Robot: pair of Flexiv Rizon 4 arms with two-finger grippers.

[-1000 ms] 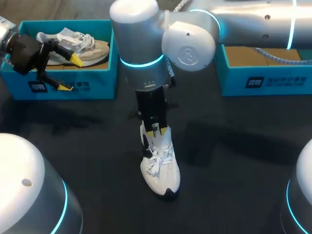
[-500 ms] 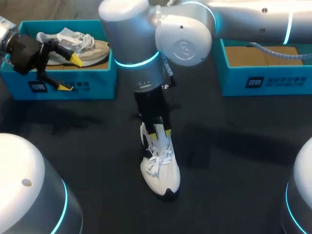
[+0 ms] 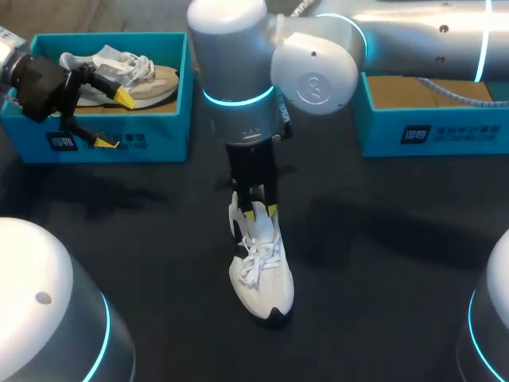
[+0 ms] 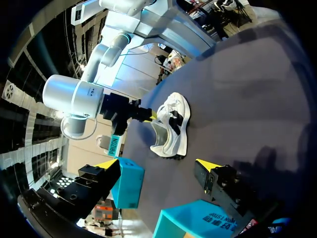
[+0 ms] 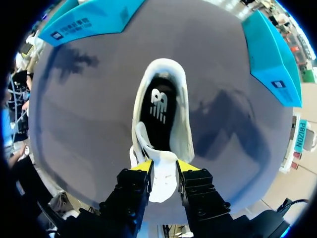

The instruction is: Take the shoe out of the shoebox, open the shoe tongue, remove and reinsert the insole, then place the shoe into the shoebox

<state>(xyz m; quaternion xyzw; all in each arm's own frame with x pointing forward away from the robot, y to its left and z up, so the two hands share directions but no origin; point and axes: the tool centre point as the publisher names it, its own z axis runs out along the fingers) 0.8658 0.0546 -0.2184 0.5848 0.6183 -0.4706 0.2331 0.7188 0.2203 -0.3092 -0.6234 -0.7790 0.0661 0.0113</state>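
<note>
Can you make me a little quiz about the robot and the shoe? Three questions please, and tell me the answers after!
1. True or false: the white shoe stands on the table, not inside a box.
2. Which part of the shoe is the right gripper shut on? A the laces, B the tongue, C the heel.
3. Fill the gap: the left gripper has its fingers ____.

Key: 1 true. 2 B. 3 open.
</note>
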